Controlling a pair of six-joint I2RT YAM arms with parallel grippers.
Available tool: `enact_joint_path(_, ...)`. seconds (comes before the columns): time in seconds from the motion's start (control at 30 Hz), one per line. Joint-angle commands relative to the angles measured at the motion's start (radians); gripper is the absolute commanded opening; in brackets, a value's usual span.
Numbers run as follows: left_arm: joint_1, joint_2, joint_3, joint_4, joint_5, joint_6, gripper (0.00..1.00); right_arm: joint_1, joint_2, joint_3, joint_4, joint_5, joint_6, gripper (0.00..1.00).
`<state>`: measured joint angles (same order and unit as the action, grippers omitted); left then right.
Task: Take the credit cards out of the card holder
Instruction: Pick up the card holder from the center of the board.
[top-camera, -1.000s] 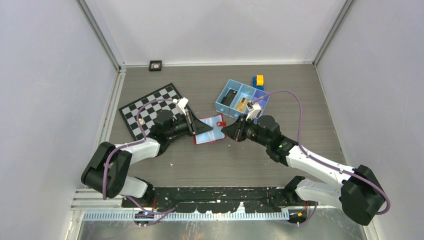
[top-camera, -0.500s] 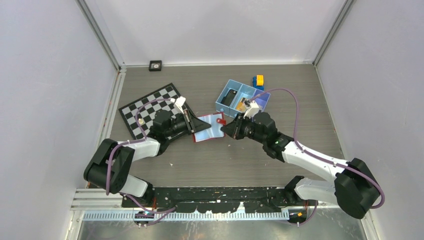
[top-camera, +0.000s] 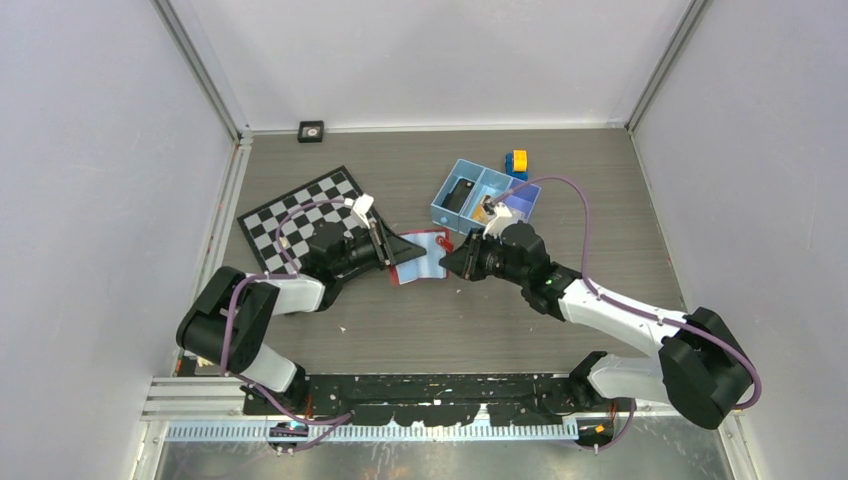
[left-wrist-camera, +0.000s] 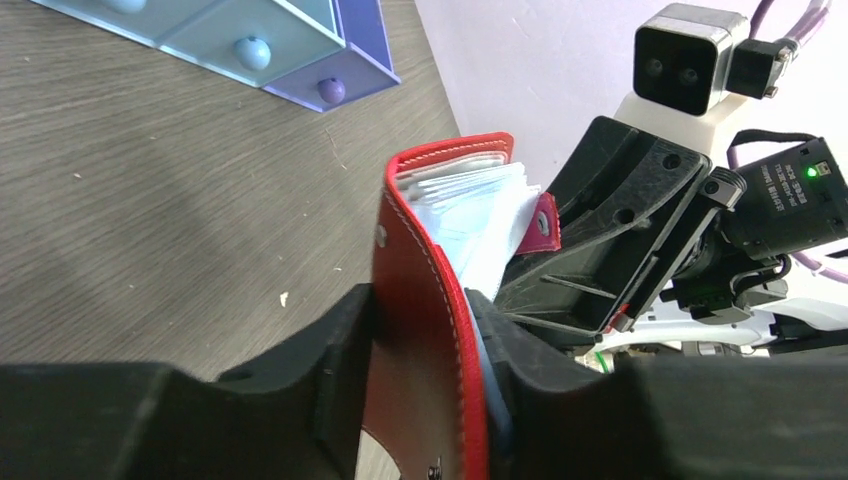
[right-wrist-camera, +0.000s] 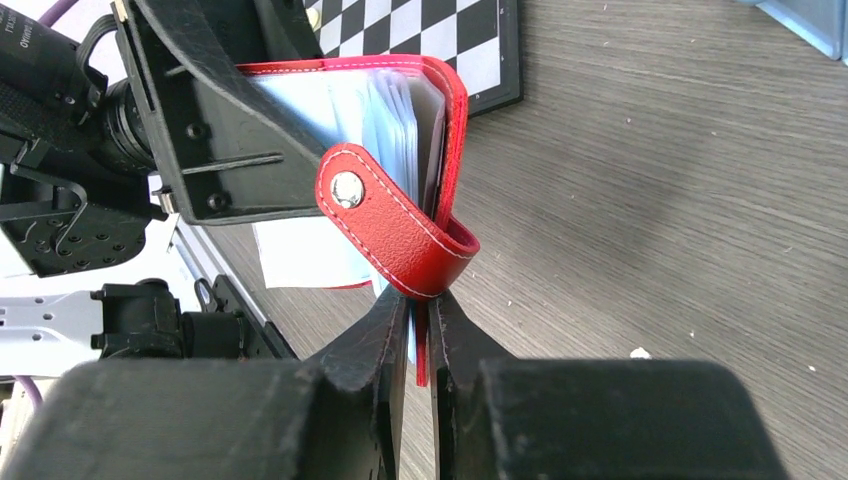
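Observation:
The red card holder (top-camera: 420, 258) hangs well above the table between my two grippers, its covers spread. The left gripper (left-wrist-camera: 420, 345) is partly open around one red cover (left-wrist-camera: 415, 290). The right gripper (right-wrist-camera: 418, 325) is shut on the thin edge of the other cover, just below the snap tab (right-wrist-camera: 385, 220). Pale blue-grey sleeves (left-wrist-camera: 465, 195) fan out between the covers (right-wrist-camera: 340, 110). The credit cards are hidden inside those sleeves; I cannot tell a card from a sleeve. From above, the left gripper (top-camera: 393, 258) and the right gripper (top-camera: 450, 262) face each other across the holder.
A blue three-compartment tray (top-camera: 441, 214) stands just behind the right wrist, with a black item (top-camera: 460, 193) in its left compartment. A yellow and blue block (top-camera: 517, 162) sits behind it. A checkerboard (top-camera: 290, 215) lies at the left. A small black square (top-camera: 311, 130) lies by the back wall.
The right gripper has moved a little left toward the left one. The card holder between them now looks narrower and more bowed. The left arm has hardly moved.

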<state>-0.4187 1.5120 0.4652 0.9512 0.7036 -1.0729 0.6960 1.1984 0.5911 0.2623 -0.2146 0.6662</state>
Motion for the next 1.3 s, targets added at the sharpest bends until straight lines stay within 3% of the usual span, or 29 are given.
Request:
enact_joint_path(0.0, -0.066, -0.018, 0.038, 0.121, 0.113, -0.016, 0.42, 0.015, 0.029, 0.034, 0.080, -0.071, 0.001, 0.17)
enact_joint_path(0.33, -0.103, -0.049, 0.063, -0.035, 0.076, 0.078, 0.64, 0.021, 0.048, 0.037, 0.111, -0.112, 0.012, 0.16)
enact_joint_path(0.73, -0.104, -0.052, 0.064, -0.038, 0.075, 0.078, 0.72, 0.025, 0.043, 0.033, 0.120, -0.120, 0.013, 0.15)
enact_joint_path(1.0, -0.093, -0.045, 0.063, -0.040, 0.068, 0.070, 0.33, 0.024, 0.026, 0.018, 0.123, -0.100, 0.013, 0.18)
enact_joint_path(1.27, -0.052, -0.011, 0.039, 0.088, 0.102, -0.020, 0.25, 0.023, 0.027, 0.023, 0.068, -0.024, 0.010, 0.53)
